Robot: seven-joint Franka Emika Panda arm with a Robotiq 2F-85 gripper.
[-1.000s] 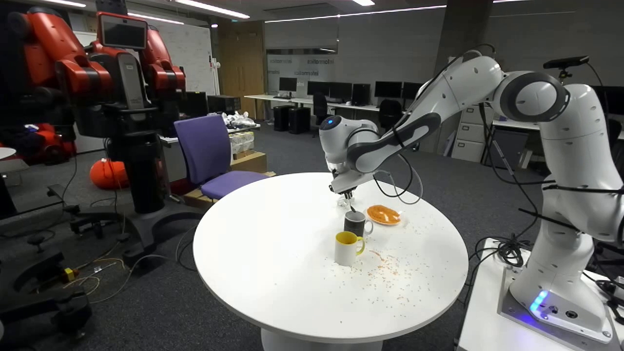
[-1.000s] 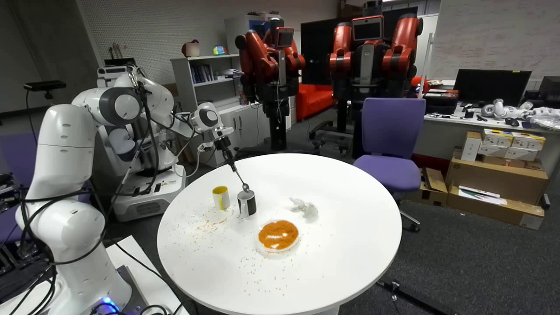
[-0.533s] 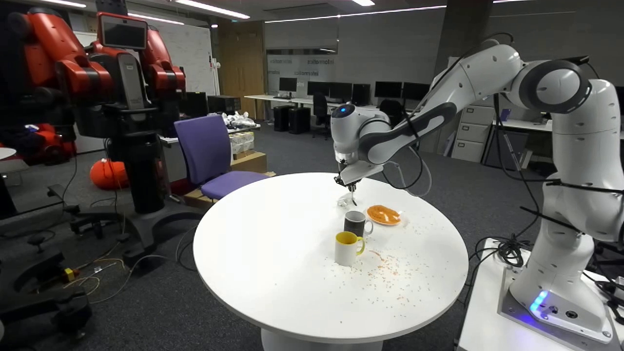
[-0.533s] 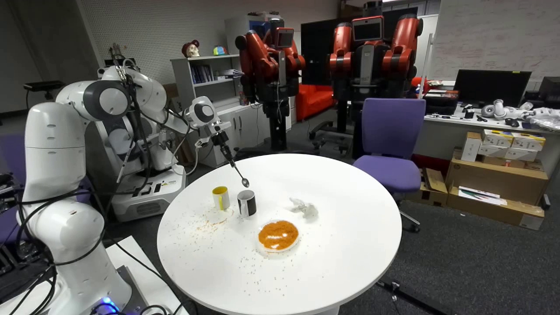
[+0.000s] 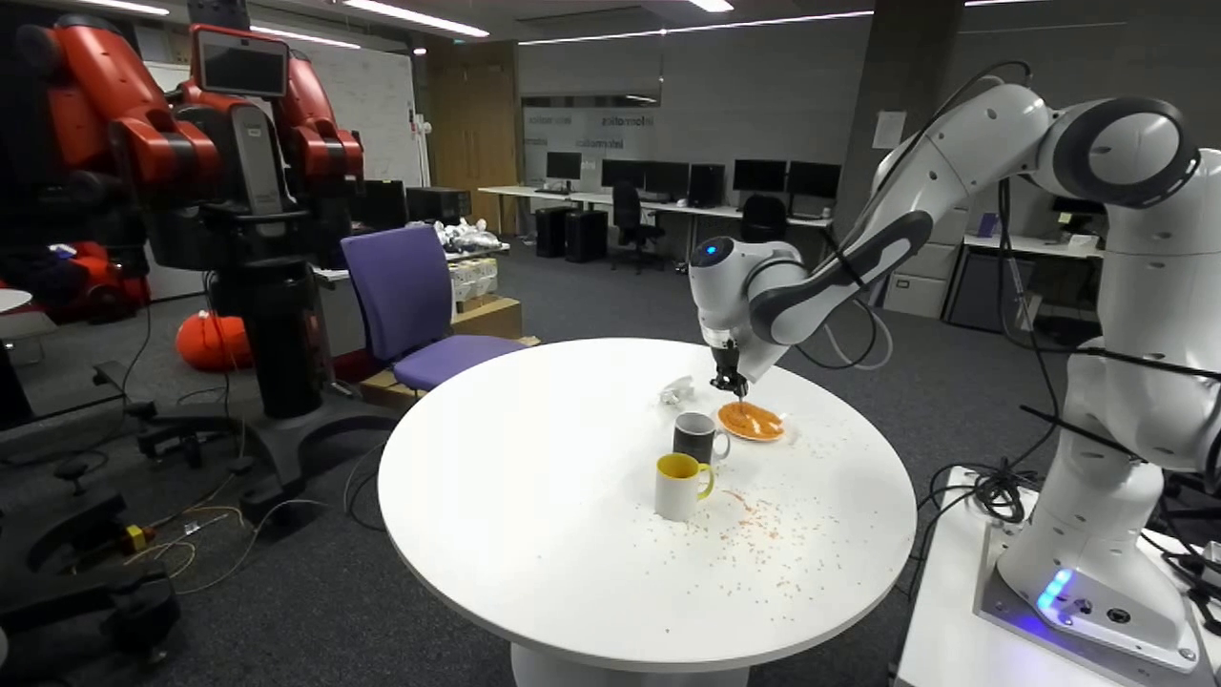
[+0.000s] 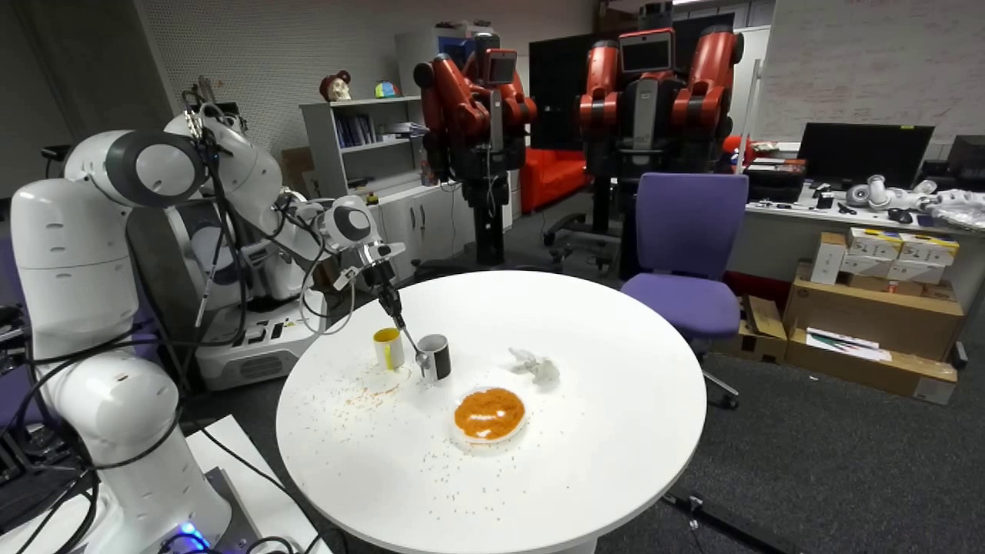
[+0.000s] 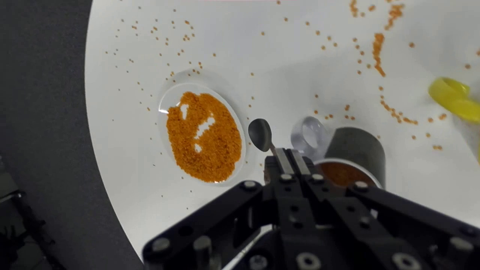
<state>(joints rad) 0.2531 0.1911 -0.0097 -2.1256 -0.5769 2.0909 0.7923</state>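
In the wrist view my gripper is shut on the handle of a metal spoon. The spoon's bowl points out past the fingertips, and no grains show in it. It hangs between a plate of orange grains and a dark grey mug. Reddish-orange contents show inside that mug, partly covered by my fingers. In an exterior view the spoon overlaps the mug's near side; whether they touch I cannot tell. A white mug with yellow inside and handle stands beside the dark one.
Crumpled clear plastic lies near the plate on the round white table. Orange grains are scattered over the table around the mugs and plate. A purple chair stands close to the table's edge.
The gripper and spoon have left the dark mug's mouth, swung round it almost level and ended on the plate's side. The mugs, plate and plastic have stayed put.
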